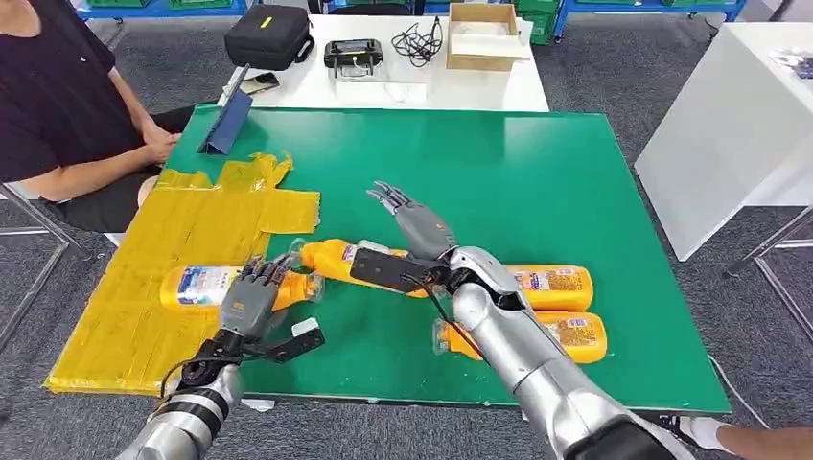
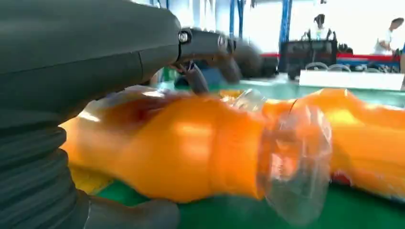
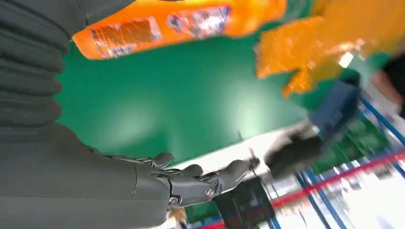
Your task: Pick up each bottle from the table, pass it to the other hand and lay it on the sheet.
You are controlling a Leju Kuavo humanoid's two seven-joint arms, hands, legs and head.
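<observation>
Silver forearms come up from the near edge, and the left hand rests over a bottle that lies at the near right edge of the yellow sheet. Its fingers curl over the orange body; the left wrist view shows them arched above the bottle, but whether they truly grip it I cannot tell. This bottle lies flat, long axis across the table, its clear cap end pointing right toward the green table.

Just beside that cap lies a second bottle on the green, also crosswise, its neck pointing left so the two meet nearly end to end. Above it the right hand hovers with fingers spread and straight, holding nothing.

Two more bottles lie behind the right forearm, a farther one and a nearer one, both crosswise.

On the white table beyond, an open cardboard box sits; its contents are unclear.
</observation>
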